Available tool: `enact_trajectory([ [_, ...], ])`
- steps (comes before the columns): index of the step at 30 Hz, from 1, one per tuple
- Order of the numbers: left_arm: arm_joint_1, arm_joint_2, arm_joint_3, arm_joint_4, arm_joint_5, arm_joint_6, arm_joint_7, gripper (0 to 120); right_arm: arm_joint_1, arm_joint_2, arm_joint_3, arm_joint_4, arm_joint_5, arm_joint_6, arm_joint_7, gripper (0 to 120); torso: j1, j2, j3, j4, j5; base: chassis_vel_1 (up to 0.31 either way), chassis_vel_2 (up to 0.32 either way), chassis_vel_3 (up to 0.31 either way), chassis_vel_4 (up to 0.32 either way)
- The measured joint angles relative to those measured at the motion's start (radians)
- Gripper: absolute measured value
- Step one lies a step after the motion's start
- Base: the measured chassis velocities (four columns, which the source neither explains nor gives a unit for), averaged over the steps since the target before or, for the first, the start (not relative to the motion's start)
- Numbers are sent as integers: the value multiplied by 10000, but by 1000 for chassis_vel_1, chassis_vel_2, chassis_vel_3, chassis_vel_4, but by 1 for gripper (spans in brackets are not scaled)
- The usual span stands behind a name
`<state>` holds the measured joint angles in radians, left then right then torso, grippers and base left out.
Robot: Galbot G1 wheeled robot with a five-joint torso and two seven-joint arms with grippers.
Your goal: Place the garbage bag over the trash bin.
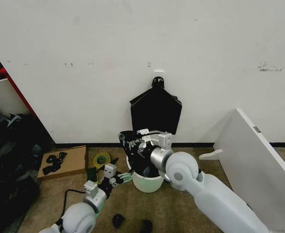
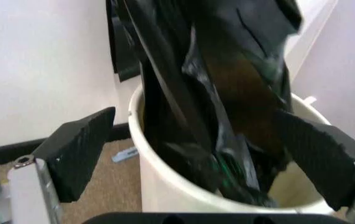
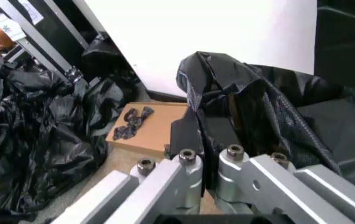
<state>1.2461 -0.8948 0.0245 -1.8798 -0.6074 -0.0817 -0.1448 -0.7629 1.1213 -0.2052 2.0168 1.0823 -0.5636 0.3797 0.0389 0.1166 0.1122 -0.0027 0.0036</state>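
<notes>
Right gripper [image 3: 207, 154] jaws closed on a fold of the bag [image 3: 270, 112], held above the bin [image 1: 147, 183]. Bag hangs partly inside the bin, bunched over its rim by the wall. Left gripper [image 2: 196, 154] jaws wide, just beside the bin's near wall, straddling the bag without pinching it. Bin stands on the floor; white board [image 1: 259, 155] leans to its right.

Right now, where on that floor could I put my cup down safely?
Bare carpet lies between the trash bin and the slanted white board. It is crowded left of the bin: tape roll, cardboard box, black bags, and the left hand.
</notes>
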Motion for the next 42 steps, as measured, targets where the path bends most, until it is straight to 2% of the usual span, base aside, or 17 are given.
enact_trajectory([
  [2,-179,-76,83,139,3,-33,-71,98,-24,0,7,12,5,-13,0,0,0,0,0,0,0,0,0,0,0],
  [5,-382,-179,191,325,2,-161,-97,88,-43,10,8,14,6,-26,0,0,0,0,0,0,0,0,0,0,0],
  [6,-382,-179,191,325,2,-161,-97,88,-43,10,8,14,6,-26,0,0,0,0,0,0,0,0,0,0,0],
  [10,-515,-268,299,448,-16,-236,-82,69,-38,23,8,14,7,-41,0,0,0,0,0,1,0,0,0,0,0],
  [13,-570,-315,316,477,-22,-238,-82,63,-35,21,10,19,14,-46,0,0,0,0,0,1,0,0,0,0,0],
  [18,-755,-482,378,580,-27,-239,-121,41,-47,23,29,23,26,-55,24,0,0,0,0,0,0,0,0,0,0],
  [20,-767,-495,384,580,-28,-239,-131,37,-48,27,30,23,26,-56,29,0,0,0,0,0,0,0,0,0,0],
  [25,-670,-547,340,515,-39,-239,-230,15,-2,100,8,-37,26,-62,64,0,0,0,0,0,0,0,0,0,0],
  [28,-597,-555,299,481,-41,-240,-243,9,30,127,-11,-77,23,-62,67,0,0,0,0,0,0,0,0,0,0],
  [30,-476,-582,236,399,-72,-240,-268,0,67,166,-45,-126,9,-62,75,0,0,0,0,0,-1,0,0,0,0],
  [32,-385,-599,178,314,-108,-240,-278,0,93,202,-67,-167,-22,-62,91,0,0,0,0,1,-1,0,0,0,0],
  [34,62,-659,-276,-191,-561,-163,-435,0,125,293,-80,-218,-265,-63,113,0,0,0,0,1,-1,0,0,0,0],
  [37,408,-667,-758,-605,-1056,5,-592,0,94,281,-78,-182,-798,-22,-4,12,0,0,0,1,-1,0,0,0,0],
  [38,408,-667,-758,-605,-1056,5,-592,0,94,281,-78,-182,-798,-22,-4,12,0,0,0,1,-1,0,0,0,0],
  [42,789,-698,-1234,-1220,-2040,324,-870,0,67,172,40,49,-1344,101,-174,29,0,0,0,1,0,0,0,0,0],
])
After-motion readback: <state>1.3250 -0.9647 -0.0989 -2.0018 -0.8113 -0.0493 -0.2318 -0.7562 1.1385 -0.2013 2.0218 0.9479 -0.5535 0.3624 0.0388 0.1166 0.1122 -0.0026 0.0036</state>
